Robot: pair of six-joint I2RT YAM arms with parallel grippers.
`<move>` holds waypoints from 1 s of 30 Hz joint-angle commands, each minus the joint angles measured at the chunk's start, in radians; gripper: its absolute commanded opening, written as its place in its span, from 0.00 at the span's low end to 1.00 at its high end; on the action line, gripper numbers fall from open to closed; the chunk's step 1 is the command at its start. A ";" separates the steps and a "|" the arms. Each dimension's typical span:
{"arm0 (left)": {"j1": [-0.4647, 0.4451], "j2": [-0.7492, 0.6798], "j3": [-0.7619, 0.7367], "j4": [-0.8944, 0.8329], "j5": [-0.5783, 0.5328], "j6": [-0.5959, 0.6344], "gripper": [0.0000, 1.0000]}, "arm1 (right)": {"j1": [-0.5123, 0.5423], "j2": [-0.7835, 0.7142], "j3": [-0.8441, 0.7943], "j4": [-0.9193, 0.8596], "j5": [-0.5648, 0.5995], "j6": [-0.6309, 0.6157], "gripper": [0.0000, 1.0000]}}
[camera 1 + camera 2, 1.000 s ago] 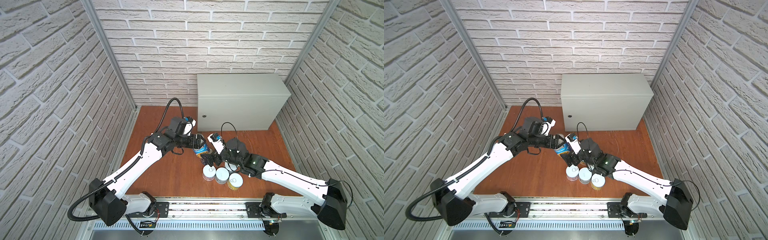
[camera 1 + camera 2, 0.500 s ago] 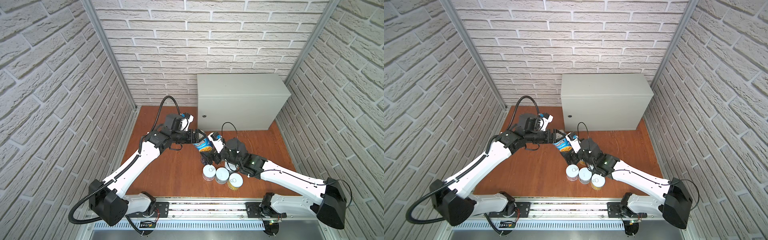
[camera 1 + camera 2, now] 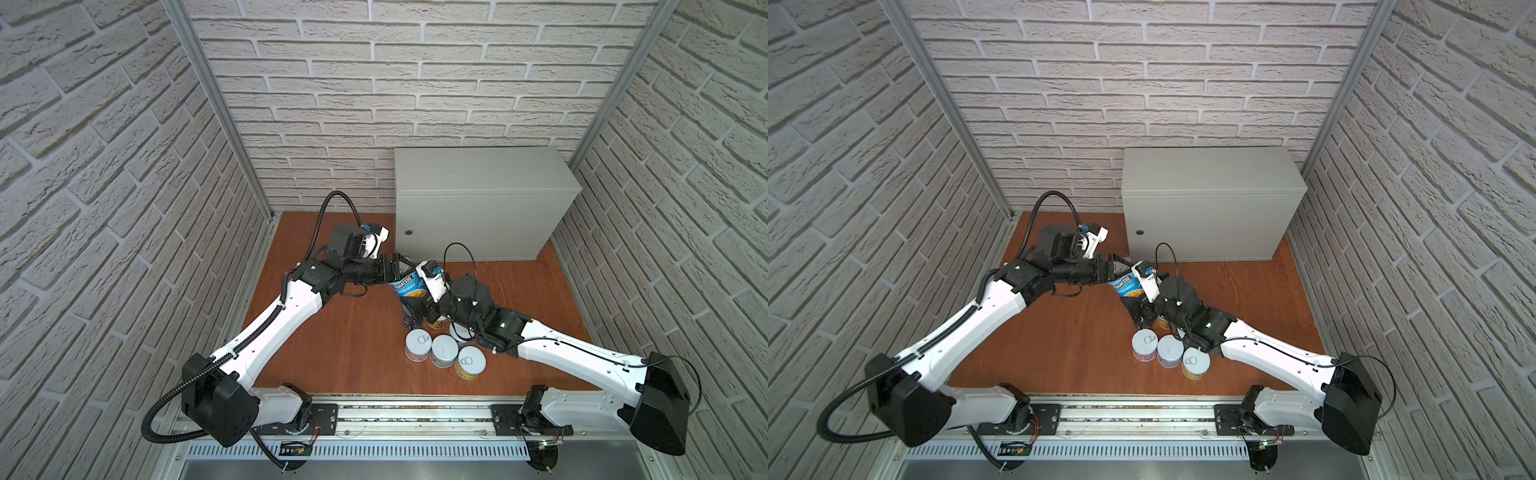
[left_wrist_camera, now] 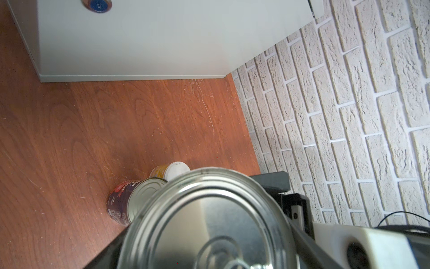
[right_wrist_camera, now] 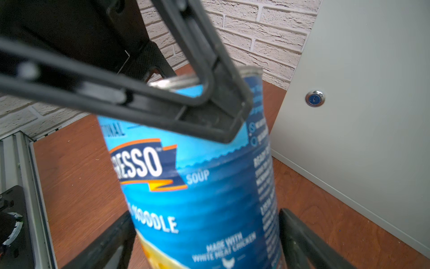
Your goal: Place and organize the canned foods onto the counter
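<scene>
While the left jaws clench the blue Progresso soup can (image 3: 409, 286) above the floor (image 3: 353, 332) and the right jaws hang spread, seemingly empty, the table (image 3: 482, 170) carries the other cans (image 3: 444, 351), not yet moved

Two white-shelled arms (image 3: 274, 328), black joints (image 3: 320, 276) — ribbed black hose (image 3: 166, 400) on left.

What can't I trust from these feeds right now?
- Right wrist view: whether the right fingers touch the blue soup can; the frame's bottom edge cuts that off.
- Both top views: cans beneath the right arm, partly hidden, uncountable.
- Left wrist view: dark navy can label, too small, half behind the soup can's lid.
</scene>
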 commanded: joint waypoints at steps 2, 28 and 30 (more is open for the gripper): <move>0.002 -0.026 0.055 0.221 0.078 -0.024 0.44 | 0.007 0.014 0.003 0.073 -0.001 -0.006 0.95; 0.005 -0.025 0.027 0.245 0.110 -0.092 0.43 | 0.007 0.104 0.001 0.305 0.139 -0.030 0.94; 0.006 -0.023 0.030 0.234 0.112 -0.090 0.43 | 0.007 0.109 -0.003 0.329 0.147 -0.032 0.94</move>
